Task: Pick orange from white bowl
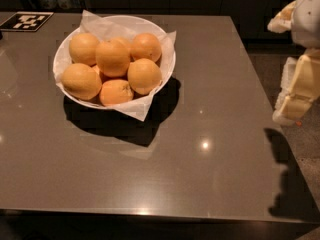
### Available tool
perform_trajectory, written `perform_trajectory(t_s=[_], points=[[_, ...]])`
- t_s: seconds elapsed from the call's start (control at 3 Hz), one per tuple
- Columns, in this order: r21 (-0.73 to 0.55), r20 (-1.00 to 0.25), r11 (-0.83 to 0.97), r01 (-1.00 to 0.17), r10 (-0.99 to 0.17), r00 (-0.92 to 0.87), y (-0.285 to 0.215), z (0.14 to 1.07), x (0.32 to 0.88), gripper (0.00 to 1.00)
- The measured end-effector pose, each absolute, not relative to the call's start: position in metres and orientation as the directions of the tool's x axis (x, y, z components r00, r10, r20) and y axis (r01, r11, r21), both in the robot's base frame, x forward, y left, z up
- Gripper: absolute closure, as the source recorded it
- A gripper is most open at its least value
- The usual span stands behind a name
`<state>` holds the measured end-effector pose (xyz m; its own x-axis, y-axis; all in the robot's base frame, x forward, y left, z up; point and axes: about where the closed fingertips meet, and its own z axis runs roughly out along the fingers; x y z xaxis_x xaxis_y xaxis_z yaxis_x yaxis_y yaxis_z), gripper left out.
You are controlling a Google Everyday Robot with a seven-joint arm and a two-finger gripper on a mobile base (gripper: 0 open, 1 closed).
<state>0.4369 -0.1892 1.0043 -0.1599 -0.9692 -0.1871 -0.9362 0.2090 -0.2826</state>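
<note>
Grey table (200, 174), approach stage: calls for swinging the gripper (295, 96), off the right edge, fully open, left onto the top orange (112, 58) in the far-left white bowl (61, 59).

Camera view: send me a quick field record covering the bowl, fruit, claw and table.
bowl: white, paper-lined, on the table's far left part
oranges: at least six heaped in the bowl; the central one sits on top, uncovered
claw: at the view's right edge, beyond the table's right side, well apart from the bowl
table: dark, glossy
tag: black-and-white marker at the table's far left corner
</note>
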Motion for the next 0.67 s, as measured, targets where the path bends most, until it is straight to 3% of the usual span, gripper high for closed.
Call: perform_trajectory(t_s=[0.33,0.67], points=[[-0.309,-0.168,0.116,-0.944,-0.984,-0.066,-0.1535,1.0229,0.4352,0.0],[-0.33,-0.175,0.118,-0.937,-0.983,-0.062,-0.1513,1.0289,0.4354,0.0]])
